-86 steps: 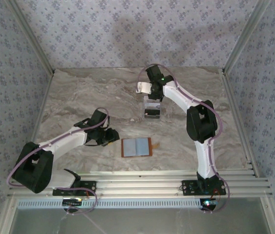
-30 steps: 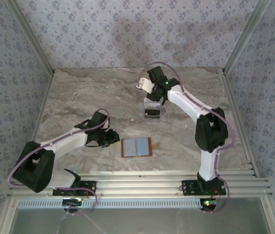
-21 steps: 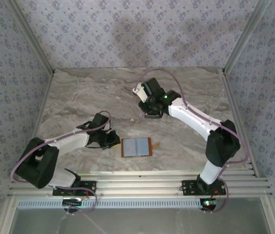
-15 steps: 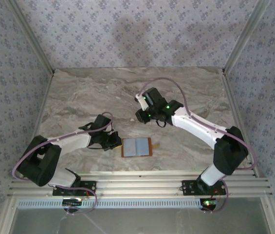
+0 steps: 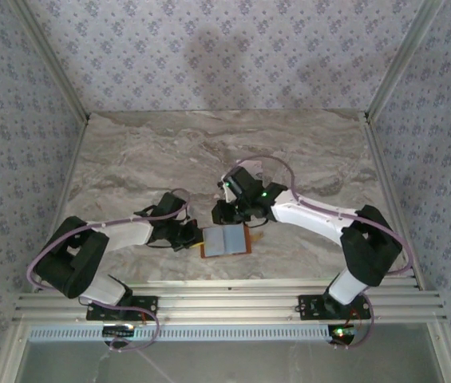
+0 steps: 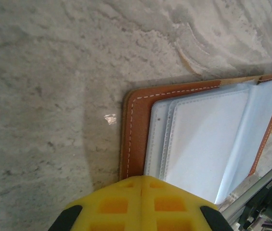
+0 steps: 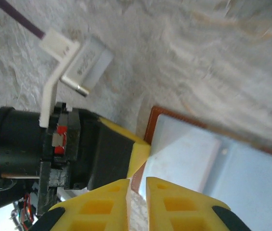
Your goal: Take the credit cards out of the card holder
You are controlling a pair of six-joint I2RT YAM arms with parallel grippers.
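Top view: the card holder (image 5: 225, 241) lay open, squeezed between the left gripper (image 5: 188, 237) and the right gripper (image 5: 219, 215), with plenty of bare table (image 5: 129, 159) beyond them.

Left wrist: fingers (image 6: 116, 204) were pressed together at the card holder's near edge. Whether any credit cards were left in its sleeves, couldn't tell.

Right wrist: fingers (image 7: 97, 204) were nearly touching, just a sliver of gap, so closed or not was hard to call.

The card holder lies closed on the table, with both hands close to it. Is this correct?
Not quite: the card holder lies open, not closed, pale inner sleeves up, as the left wrist view shows. It is on the table, with the left hand and the right hand close to it.
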